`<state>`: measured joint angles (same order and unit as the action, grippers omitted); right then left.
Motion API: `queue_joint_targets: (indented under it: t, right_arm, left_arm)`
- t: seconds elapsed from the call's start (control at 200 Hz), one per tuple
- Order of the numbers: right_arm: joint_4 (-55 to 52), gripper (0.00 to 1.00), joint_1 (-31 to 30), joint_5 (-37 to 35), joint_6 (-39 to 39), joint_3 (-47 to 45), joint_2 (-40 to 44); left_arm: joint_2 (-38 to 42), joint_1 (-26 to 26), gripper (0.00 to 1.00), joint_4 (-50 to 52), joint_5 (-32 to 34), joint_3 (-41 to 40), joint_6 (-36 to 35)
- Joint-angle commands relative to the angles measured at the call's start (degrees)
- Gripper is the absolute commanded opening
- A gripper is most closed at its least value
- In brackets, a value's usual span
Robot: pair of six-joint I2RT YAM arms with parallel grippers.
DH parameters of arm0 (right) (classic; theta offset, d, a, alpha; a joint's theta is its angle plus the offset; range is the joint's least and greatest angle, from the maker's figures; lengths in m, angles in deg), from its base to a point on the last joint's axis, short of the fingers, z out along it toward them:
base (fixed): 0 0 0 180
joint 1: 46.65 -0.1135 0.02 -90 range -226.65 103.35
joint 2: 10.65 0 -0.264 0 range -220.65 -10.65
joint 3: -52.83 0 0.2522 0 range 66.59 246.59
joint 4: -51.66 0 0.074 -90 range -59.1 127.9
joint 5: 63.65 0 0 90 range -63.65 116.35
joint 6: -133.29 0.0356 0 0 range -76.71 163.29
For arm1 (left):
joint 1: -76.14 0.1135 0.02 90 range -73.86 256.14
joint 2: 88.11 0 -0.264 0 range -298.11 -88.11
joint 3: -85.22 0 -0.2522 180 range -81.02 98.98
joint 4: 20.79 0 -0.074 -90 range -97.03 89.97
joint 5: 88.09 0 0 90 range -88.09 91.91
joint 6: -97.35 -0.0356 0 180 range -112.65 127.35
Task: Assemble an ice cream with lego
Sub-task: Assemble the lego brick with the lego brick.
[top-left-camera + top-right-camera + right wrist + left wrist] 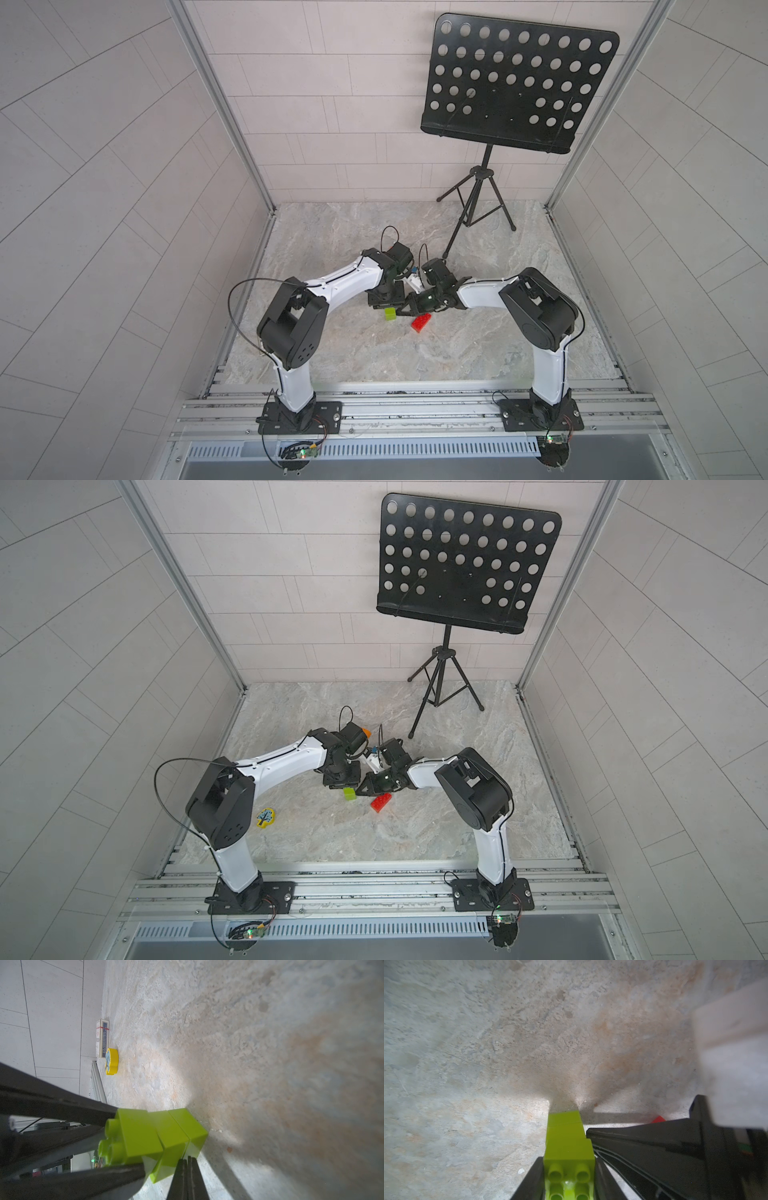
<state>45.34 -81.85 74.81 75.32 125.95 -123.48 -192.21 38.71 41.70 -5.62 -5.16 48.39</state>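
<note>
The big stony desk (457,353) held everything. A black music stand (515,79) stood by its far right corner. The two arms met near the middle of the desk.

The left claw (568,1184) reached down from above and squeezed the top brick of the lime-green stem (172,1132), which stood on the desk. The right claw (188,1167) was shut tight with nothing inside. Its tip touched the side of the bottom brick.

A red brick (421,322) lay just beside the stem, toward the right edge. An orange brick (365,732) peeked out behind the left arm, toward the far edge.

The top green brick looked a bit crooked. If the left claw pushed down or let go like that, I think the brick might not click on, and the stem could tip over. The shut right claw could also shove the stem along the desk.
</note>
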Motion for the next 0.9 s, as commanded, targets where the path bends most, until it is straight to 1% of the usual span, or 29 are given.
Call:
queue_joint_targets:
  t: [0.0,0.295,0.325,0.35,0.55,0.675,0.896]
  right_arm:
    - [0.3,0.00,-0.6,0.0,0.4,1.1,-0.9]
    - [0.1,0.00,-0.6,-0.3,0.3,1.1,-0.9]
    - [0.1,0.00,-0.6,-0.3,0.3,1.1,-0.9]
    - [0.1,0.00,-0.6,-0.4,0.3,1.1,-0.9]
    - [0.7,0.00,-0.6,-0.4,0.8,1.0,-0.9]
    - [1.0,0.00,-0.6,-0.4,1.0,1.0,-1.1]
    - [1.5,0.00,-0.6,-0.2,1.6,0.9,-1.3]
  left_arm:
    - [0.1,-0.8,0.39,2.1,-0.5,-1.3,0.2]
    - [1.2,-0.8,0.32,3.3,1.8,-0.6,0.2]
    - [1.3,-0.7,0.32,3.4,1.9,-0.7,0.2]
    - [1.4,-0.7,0.32,3.5,2.1,-0.7,1.7]
    - [1.6,-0.9,0.32,3.7,2.7,-0.4,2.5]
    - [0.7,-1.1,0.34,3.1,1.8,-0.4,3.2]
    - [-0.7,-1.4,0.36,2.5,2.3,-1.2,4.6]
